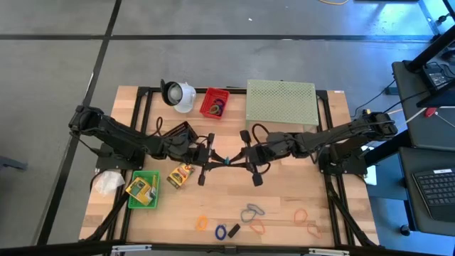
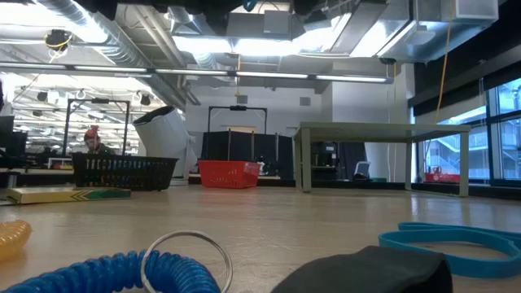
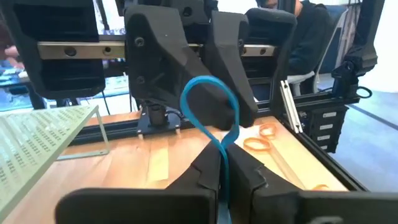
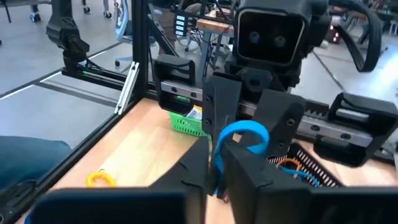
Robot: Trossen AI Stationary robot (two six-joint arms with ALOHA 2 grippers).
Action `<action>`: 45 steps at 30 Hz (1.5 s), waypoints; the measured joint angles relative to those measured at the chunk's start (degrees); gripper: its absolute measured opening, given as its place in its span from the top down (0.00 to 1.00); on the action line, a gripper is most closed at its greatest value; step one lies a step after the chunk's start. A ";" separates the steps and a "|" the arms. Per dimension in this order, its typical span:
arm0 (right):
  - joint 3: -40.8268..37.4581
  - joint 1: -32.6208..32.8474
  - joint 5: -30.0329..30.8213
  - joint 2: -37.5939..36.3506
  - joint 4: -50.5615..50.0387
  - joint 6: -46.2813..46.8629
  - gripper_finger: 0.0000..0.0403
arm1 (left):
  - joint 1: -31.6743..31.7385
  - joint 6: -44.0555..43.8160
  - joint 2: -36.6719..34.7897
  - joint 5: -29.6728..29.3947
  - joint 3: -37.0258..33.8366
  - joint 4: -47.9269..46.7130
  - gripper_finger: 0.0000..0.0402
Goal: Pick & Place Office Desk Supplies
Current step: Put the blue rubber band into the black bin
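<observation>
A blue rubber band [image 1: 226,161] hangs between my two grippers above the middle of the table. My left gripper [image 1: 213,163] reaches in from the left and is shut on it. My right gripper [image 1: 240,158] comes from the right, facing the left one, and is slightly open around it. A crayon box [image 1: 180,174] lies flat on the wood beside the left arm. Another crayon box sits in a green basket [image 1: 144,189]. Loose orange, grey and blue bands [image 1: 251,212] and a black clip [image 1: 233,230] lie near the near edge. My left gripper pinches the blue rubber band [image 3: 222,158] between its two fingers, coming level from the table's left. The rest of the loop [image 3: 208,90] stands out beyond the fingertips toward the other gripper, clear of the table. My right gripper has the same band [image 4: 217,163] loose between its two fingers, coming level from the table's right. Its free loop [image 4: 246,132] curls out past the fingertips toward the left gripper, off the wood.
At the far edge stand a white cup-shaped object [image 1: 178,94], a red basket [image 1: 214,104] and a pale green mesh stand [image 1: 280,101]. A black basket [image 1: 179,135] sits by the left arm, and a white crumpled thing [image 1: 108,182] lies at the left edge.
</observation>
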 joint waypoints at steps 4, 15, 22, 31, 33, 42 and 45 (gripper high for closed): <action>0.00 -0.54 0.00 -0.11 -1.82 1.83 0.74 | 0.67 -3.14 -0.72 0.00 0.00 -3.12 0.99; 0.00 -1.11 0.00 -2.54 -16.93 12.69 0.39 | 5.67 -16.53 -14.08 -16.80 0.00 -43.33 0.99; -0.05 -0.84 0.01 -1.41 -28.36 24.21 0.39 | 8.11 -31.69 -16.26 -23.91 -1.81 -67.61 0.99; -0.04 2.82 -2.12 2.31 -29.99 35.84 0.44 | 9.63 -37.24 -16.22 -23.26 -8.91 -68.57 0.99; -0.04 3.99 -4.57 3.11 -30.43 38.45 0.45 | 9.76 -36.92 -16.22 -23.31 -8.92 -68.69 0.98; -0.04 12.44 -7.54 9.86 -31.04 42.33 0.50 | 9.73 -30.88 -16.22 -23.28 -8.92 -69.23 0.97; -0.04 14.72 -7.72 12.30 -31.05 42.33 0.51 | 9.73 -30.76 -16.22 -23.28 -8.92 -69.24 0.96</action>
